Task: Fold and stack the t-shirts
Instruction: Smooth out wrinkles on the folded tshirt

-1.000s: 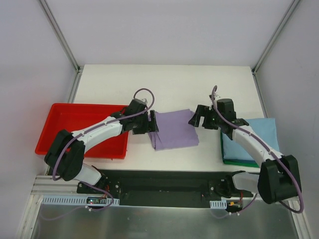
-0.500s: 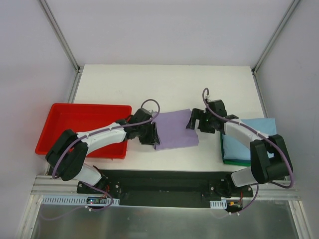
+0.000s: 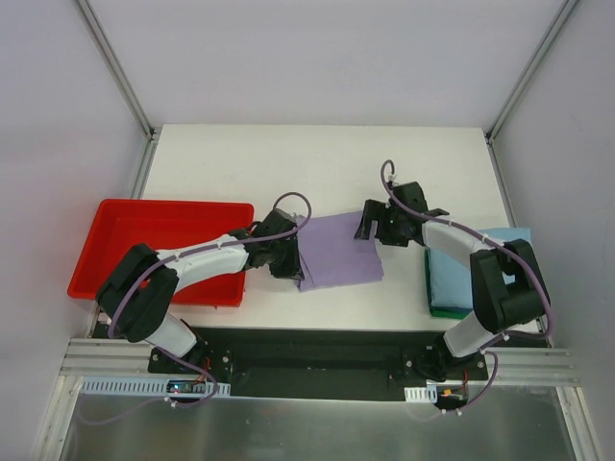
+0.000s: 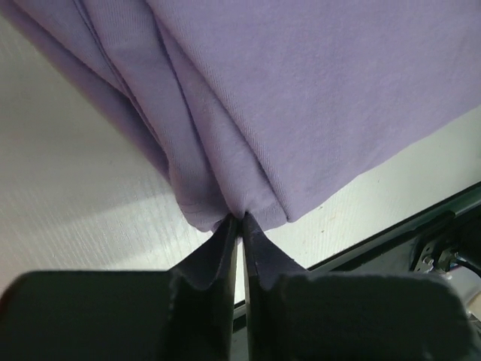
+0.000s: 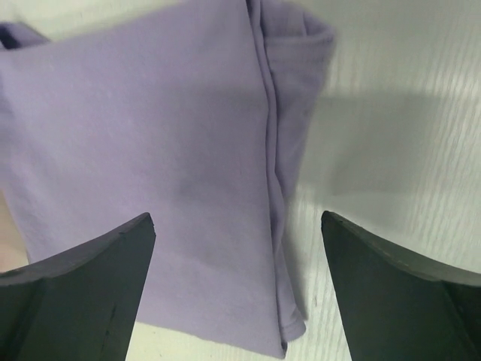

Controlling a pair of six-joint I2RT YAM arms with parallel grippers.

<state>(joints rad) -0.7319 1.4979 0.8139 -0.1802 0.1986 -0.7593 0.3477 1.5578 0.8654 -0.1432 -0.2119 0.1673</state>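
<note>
The lavender t-shirt (image 3: 338, 252) lies folded in a rough square at the middle of the white table. My left gripper (image 3: 291, 259) is shut on the folded edges at its near left corner; in the left wrist view the tips (image 4: 242, 219) pinch the bunched layers (image 4: 225, 150). My right gripper (image 3: 368, 227) stands open over the far right corner of the lavender t-shirt (image 5: 165, 150), one finger (image 5: 113, 256) above the cloth and the other (image 5: 376, 256) over bare table. A light blue t-shirt (image 3: 485, 269) lies folded on a dark green one (image 3: 461, 312) at the right.
A red plastic tray (image 3: 125, 240) sits at the left, under the left arm. The table's near edge and a black rail (image 3: 317, 346) run just below the shirts. Grey walls enclose the table on the far, left and right sides.
The left gripper moved in to the lavender t-shirt's near left corner and shut on it. The right gripper came down over the shirt's far right corner, staying open.
</note>
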